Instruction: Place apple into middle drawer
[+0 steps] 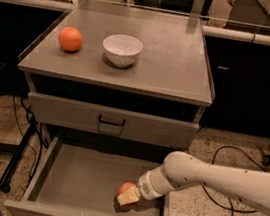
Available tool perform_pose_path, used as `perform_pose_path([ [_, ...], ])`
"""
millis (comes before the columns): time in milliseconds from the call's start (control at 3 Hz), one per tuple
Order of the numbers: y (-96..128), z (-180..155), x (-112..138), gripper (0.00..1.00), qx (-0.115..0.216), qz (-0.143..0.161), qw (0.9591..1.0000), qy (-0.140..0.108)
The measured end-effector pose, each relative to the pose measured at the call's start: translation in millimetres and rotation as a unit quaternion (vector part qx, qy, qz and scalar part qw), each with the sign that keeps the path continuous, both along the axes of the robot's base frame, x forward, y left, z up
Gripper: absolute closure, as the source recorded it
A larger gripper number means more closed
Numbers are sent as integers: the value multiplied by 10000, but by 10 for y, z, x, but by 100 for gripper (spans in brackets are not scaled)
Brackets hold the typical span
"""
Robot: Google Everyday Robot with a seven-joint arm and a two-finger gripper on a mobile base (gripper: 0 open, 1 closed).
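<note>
The red apple (124, 188) is low inside the open middle drawer (78, 182), near its front right corner, at or just above the grey floor. My gripper (129, 196) reaches in from the right on a white arm and is shut on the apple. A pale yellowish fingertip (128, 198) covers the apple's front. The drawer is pulled far out, and its floor is bare to the left of the apple.
The closed drawer front with a black handle (111, 121) is above the open drawer. On the cabinet top (172, 60) stand an orange fruit (70, 38) and a white bowl (122, 49). Black cables (223, 194) lie on the floor at right.
</note>
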State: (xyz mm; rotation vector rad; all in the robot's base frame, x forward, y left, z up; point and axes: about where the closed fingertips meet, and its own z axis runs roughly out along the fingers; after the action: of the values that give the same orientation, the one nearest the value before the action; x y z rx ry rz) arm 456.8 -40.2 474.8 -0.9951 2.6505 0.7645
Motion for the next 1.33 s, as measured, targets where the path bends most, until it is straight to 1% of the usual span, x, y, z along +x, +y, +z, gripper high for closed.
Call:
perform_pose_path([
  [333, 8, -20, 3, 100, 13, -12, 10000, 2],
  [667, 43, -122, -58, 100, -10, -8, 9999, 129],
  [1000, 226, -343, -136, 100, 27, -57, 9995, 299],
  [1333, 375, -514, -69, 100, 80, -219, 9993, 289],
])
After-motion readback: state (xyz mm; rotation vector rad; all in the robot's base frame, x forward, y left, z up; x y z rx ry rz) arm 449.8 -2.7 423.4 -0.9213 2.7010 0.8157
